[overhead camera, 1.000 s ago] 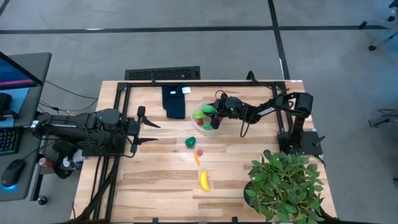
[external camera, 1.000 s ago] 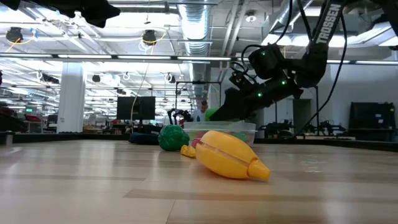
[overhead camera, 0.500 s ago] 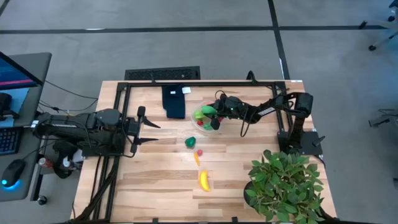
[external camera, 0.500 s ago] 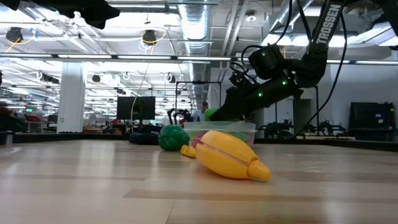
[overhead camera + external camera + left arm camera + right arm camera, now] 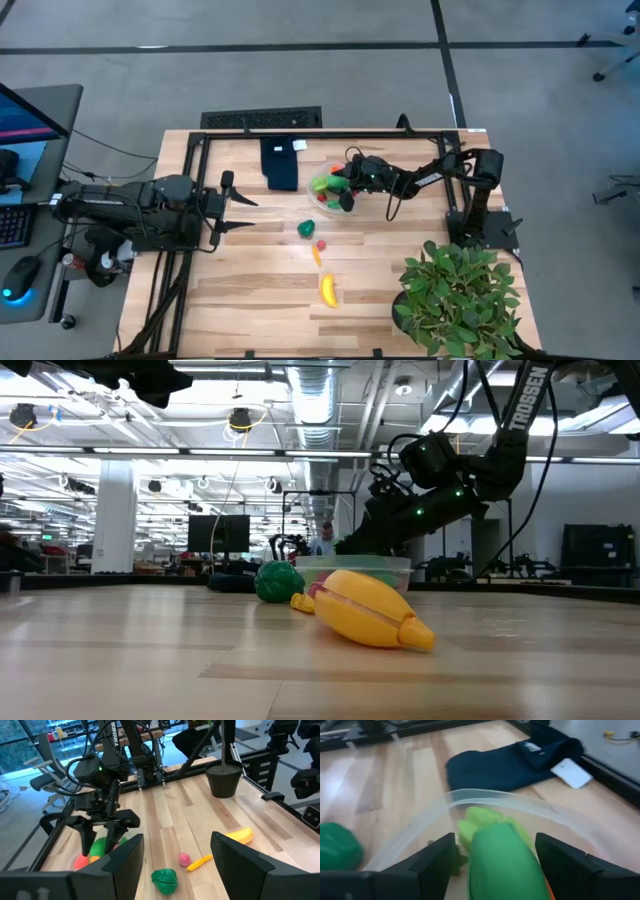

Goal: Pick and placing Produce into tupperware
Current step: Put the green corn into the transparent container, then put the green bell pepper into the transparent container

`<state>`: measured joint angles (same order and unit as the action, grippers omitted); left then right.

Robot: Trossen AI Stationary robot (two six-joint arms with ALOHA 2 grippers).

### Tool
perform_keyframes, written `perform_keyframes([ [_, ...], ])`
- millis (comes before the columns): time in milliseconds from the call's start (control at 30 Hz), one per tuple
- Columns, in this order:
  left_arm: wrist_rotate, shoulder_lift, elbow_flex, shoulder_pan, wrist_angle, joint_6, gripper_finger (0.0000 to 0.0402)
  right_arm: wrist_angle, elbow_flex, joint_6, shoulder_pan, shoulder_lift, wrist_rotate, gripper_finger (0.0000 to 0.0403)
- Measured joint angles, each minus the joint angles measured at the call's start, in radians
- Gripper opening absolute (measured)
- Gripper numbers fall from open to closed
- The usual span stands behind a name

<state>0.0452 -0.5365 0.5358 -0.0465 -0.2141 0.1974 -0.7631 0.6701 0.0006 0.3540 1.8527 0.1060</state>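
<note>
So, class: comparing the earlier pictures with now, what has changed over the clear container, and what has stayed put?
The right gripper, over the tupperware, has spread its fingers and let go of the green piece, which now sits lower in the bowl. The left gripper has not moved; the banana, carrot, strawberry and green vegetable lie as before.

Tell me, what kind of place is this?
Probably a robotics lab or workshop: a wooden table in a metal frame carries robot arms, the ceiling shows bare ducts and lights, and a computer desk stands alongside.
</note>
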Motion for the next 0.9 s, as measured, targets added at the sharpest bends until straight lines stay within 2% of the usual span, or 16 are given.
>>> perform_keyframes([
  [200, 0.000, 0.000, 0.000, 0.000, -0.006, 0.000, 0.0223, 0.004, 0.000, -0.032, -0.014, -0.034, 0.006, 0.0307],
  [400, 0.000, 0.000, 0.000, 0.000, -0.012, 0.000, 0.0223, 0.024, 0.000, -0.074, -0.042, -0.145, 0.006, 0.0314],
  [733, 0.007, -0.001, 0.000, 0.000, -0.043, -0.056, 0.0223, 0.322, 0.000, -0.115, -0.133, -0.387, 0.002, 0.0313],
  [900, 0.085, -0.049, -0.035, 0.000, 0.016, -0.066, 0.0223, 0.479, 0.000, -0.116, -0.199, -0.471, 0.002, 0.0312],
])
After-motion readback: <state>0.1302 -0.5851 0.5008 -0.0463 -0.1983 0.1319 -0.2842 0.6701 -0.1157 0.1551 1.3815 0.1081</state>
